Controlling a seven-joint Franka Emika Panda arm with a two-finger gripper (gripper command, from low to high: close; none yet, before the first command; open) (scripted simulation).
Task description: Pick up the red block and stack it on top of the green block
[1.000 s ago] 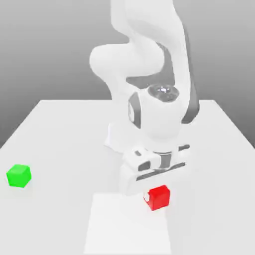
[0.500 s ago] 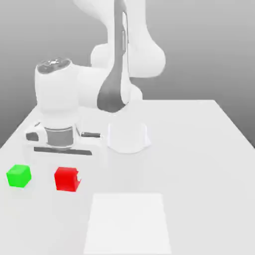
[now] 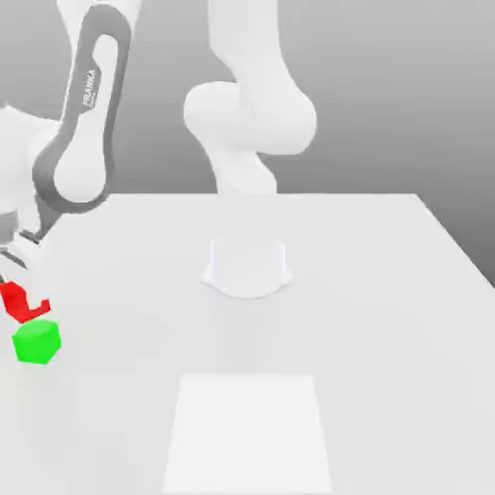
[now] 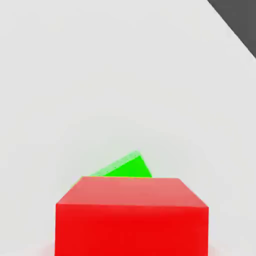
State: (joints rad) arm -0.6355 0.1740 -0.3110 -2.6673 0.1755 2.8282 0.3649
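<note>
The red block [image 3: 16, 298] hangs in the air at the exterior view's far left, and my gripper [image 3: 19, 288] is shut on it. Just below it and slightly toward the exterior view's right, the green block [image 3: 37, 342] rests on the white table. The two blocks look apart, with a small gap between them. In the hand view the red block [image 4: 131, 215] is close and large. It covers most of the green block [image 4: 125, 169], which shows as a green wedge just past the red block's far edge.
The arm's round white base [image 3: 247, 266] stands mid-table. A paler square patch [image 3: 248, 433] marks the table's front. My forearm [image 3: 82, 116] reaches in from the upper left of the exterior view. A dark strip [image 4: 240, 20] lies beyond the table edge.
The arm has swung from the front middle of the table to the exterior view's far left. It carried the red block along and up, to just above the green block.
</note>
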